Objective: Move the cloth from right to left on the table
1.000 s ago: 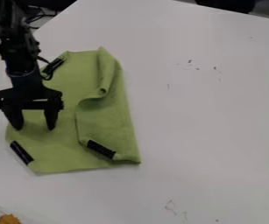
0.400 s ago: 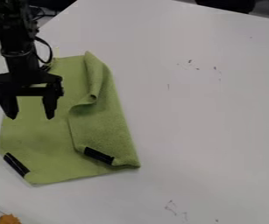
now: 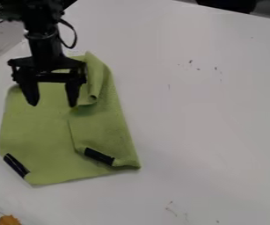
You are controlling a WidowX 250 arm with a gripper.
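My gripper (image 3: 52,104) hangs at the upper left of the camera view, over the far part of the green cloth (image 3: 40,136). Its two fingers stand wide apart with nothing between them. The cloth lies on the left side of the white table (image 3: 207,114), with its right part folded over and a curled edge near the right finger. Black strips mark its lower left corner and the lower end of the fold. The gripper and arm hide part of the cloth's far end.
An orange object (image 3: 9,220) sits at the bottom left corner beside a clear edge. Dark items stand beyond the table's far right edge. Small dark marks dot the tabletop, and cables hang by the arm at the upper left.
The cloth has shifted a little left and toward the camera, then stayed put. My gripper has risen off it and moved up the view and to the right, its fingers apart.
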